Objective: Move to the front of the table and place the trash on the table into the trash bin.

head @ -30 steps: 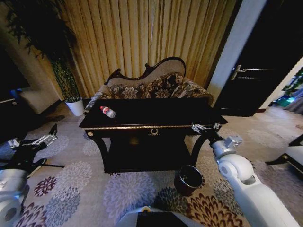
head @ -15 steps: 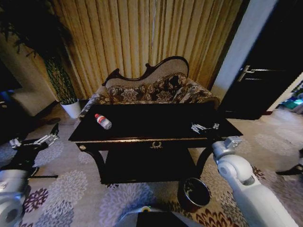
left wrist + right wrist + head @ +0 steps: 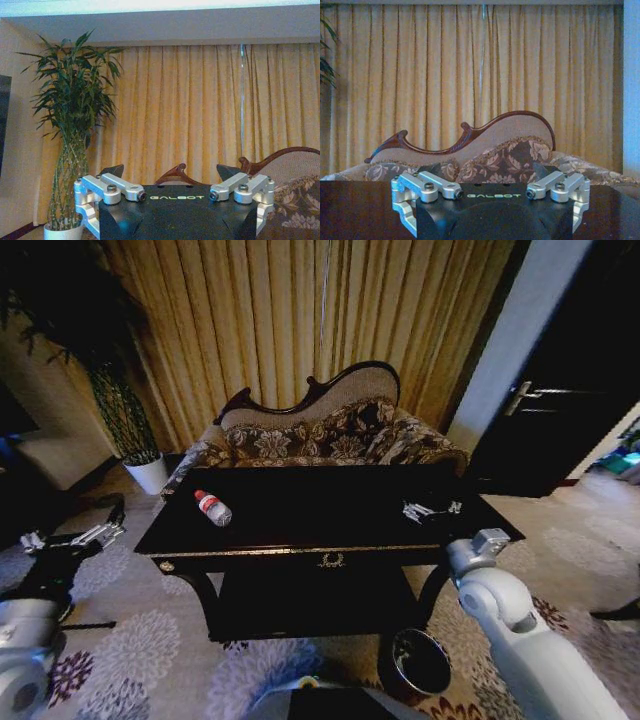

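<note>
Left gripper (image 3: pixel 75 538): fingers spread wide, holding nothing, raised beside the table's left end.
Right gripper (image 3: pixel 490 170): fingers spread wide, empty, above the tabletop at the table's right front.
Bottle (image 3: pixel 213 507): lying on the table (image 3: pixel 300 545), ahead and inward of the left fingers.
Trash bin (image 3: pixel 421 661): on the floor below the right arm.
Progress: robot faces the table front; nothing picked, all trash left to bin.
</note>
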Motion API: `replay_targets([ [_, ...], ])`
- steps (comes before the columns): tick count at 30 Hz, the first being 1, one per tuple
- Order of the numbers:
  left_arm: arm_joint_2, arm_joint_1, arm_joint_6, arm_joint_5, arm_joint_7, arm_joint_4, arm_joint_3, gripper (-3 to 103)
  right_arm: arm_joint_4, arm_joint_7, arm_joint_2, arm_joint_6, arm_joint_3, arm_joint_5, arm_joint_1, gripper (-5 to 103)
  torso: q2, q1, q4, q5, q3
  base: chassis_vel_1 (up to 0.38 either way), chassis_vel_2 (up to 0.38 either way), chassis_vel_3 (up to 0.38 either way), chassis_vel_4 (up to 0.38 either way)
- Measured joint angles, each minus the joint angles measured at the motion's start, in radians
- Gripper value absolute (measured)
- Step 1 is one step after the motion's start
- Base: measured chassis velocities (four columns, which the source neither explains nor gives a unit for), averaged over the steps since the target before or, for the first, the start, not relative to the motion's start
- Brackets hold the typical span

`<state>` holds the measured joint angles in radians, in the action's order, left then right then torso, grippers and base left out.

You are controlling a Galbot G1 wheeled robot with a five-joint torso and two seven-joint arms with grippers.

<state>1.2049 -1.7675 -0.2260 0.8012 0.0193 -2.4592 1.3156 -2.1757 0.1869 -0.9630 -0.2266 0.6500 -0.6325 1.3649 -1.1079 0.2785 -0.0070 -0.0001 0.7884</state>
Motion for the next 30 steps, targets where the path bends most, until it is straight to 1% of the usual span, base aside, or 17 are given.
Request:
replay_targets([
  [7,-0.001,0.009,0.002,-0.001,-0.011,0.003,-0.011,100,0.007,0.001,-0.008,0.0,-0.011,0.003,0.0,100,0.0,0.0,-0.0001,-0.0001,0.0,0.0,0.0,0.0,0.0],
  [9,-0.007,0.023,-0.013,-0.003,-0.047,-0.001,-0.029,100,0.009,0.001,-0.012,0.0,-0.018,0.005,0.001,100,0.0,0.0,-0.0001,0.0,0.0,0.0,0.0,0.0,0.0],
  [10,-0.01,0.032,-0.031,-0.003,-0.076,-0.01,-0.041,100,0.01,0.001,-0.013,0.0,-0.021,0.006,0.001,100,0.0,0.0,-0.0001,-0.0001,0.0,0.0,0.0,0.0,0.0],
  [11,-0.01,0.032,-0.031,-0.003,-0.076,-0.01,-0.041,100,0.01,0.001,-0.013,0.0,-0.021,0.006,0.001,100,0.0,0.0,-0.0001,-0.0001,0.0,0.0,0.0,0.0,0.0],
  [12,-0.012,0.037,-0.042,-0.003,-0.098,-0.017,-0.051,100,0.01,0.001,-0.014,0.0,-0.023,0.006,0.0,100,0.0,0.0,-0.0001,0.0,0.0,0.0,0.0,0.0,0.0],
  [14,-0.02,0.057,-0.077,-0.004,-0.181,-0.032,-0.085,100,0.013,0.002,-0.015,0.0,-0.03,0.006,-0.002,100,0.0,0.0,-0.0001,0.0,0.0,0.0,0.0,0.0,0.0],
  [15,-0.02,0.057,-0.077,-0.004,-0.181,-0.032,-0.085,100,0.013,0.002,-0.015,0.0,-0.03,0.006,-0.002,100,0.0,0.0,-0.0001,0.0,0.0,0.0,0.0,0.0,0.0],
  [18,-0.051,0.097,-0.114,-0.014,-0.258,-0.027,-0.143,100,0.017,0.002,-0.017,0.0,-0.045,0.006,-0.006,100,0.0,0.0,0.0,0.0,0.0,0.0,0.0,0.0,0.0],
  [19,-0.051,0.097,-0.114,-0.014,-0.258,-0.027,-0.143,100,0.017,0.002,-0.017,0.0,-0.045,0.006,-0.006,100,0.0,0.0,0.0,0.0,0.0,0.0,0.0,0.0,0.0],
  [20,-0.077,0.122,-0.127,-0.019,-0.282,-0.02,-0.175,100,0.018,0.002,-0.019,0.0,-0.054,0.008,-0.008,100,0.0,0.0,-0.0002,-0.0001,0.0,0.0,0.0,0.0,0.0],
  [21,-0.122,0.166,-0.158,-0.021,-0.329,-0.011,-0.236,100,0.02,0.003,-0.019,0.0,-0.065,0.011,-0.014,100,0.0,0.0,-0.0002,-0.0001,0.0,0.0,0.0,0.0,0.0],
  [23,-0.129,0.173,-0.161,-0.021,-0.337,-0.009,-0.25,100,0.021,0.003,-0.019,0.0,-0.065,0.011,-0.015,100,0.0,0.0,-0.0001,0.0,0.0,0.0,0.0,0.0,0.0],
  [24,-0.149,0.192,-0.167,-0.02,-0.377,0.001,-0.299,100,0.023,0.004,-0.017,0.0,-0.066,0.011,-0.018,100,0.0,0.0,-0.0002,0.0001,0.0,0.0,0.0,0.0,0.0],
  [25,-0.149,0.192,-0.167,-0.02,-0.377,0.001,-0.299,100,0.023,0.004,-0.017,0.0,-0.066,0.011,-0.018,100,0.0,0.0,-0.0002,0.0001,0.0,0.0,0.0,0.0,0.0],
  [26,-0.158,0.203,-0.168,-0.02,-0.4,0.009,-0.328,100,0.024,0.004,-0.016,0.0,-0.066,0.011,-0.019,100,0.0,0.0,-0.0001,-0.0001,0.0,0.0,0.0,0.0,0.0],
  [27,-0.158,0.203,-0.168,-0.02,-0.4,0.009,-0.328,100,0.024,0.004,-0.016,0.0,-0.066,0.011,-0.019,100,0.0,0.0,-0.0001,-0.0001,0.0,0.0,0.0,0.0,0.0],
  [30,-0.189,0.254,-0.176,-0.02,-0.438,0.05,-0.4,100,0.027,0.004,-0.016,0.001,-0.067,0.011,-0.018,100,0.0,0.0,-0.0001,-0.0002,0.0,0.0,0.0,0.0,0.0],
])
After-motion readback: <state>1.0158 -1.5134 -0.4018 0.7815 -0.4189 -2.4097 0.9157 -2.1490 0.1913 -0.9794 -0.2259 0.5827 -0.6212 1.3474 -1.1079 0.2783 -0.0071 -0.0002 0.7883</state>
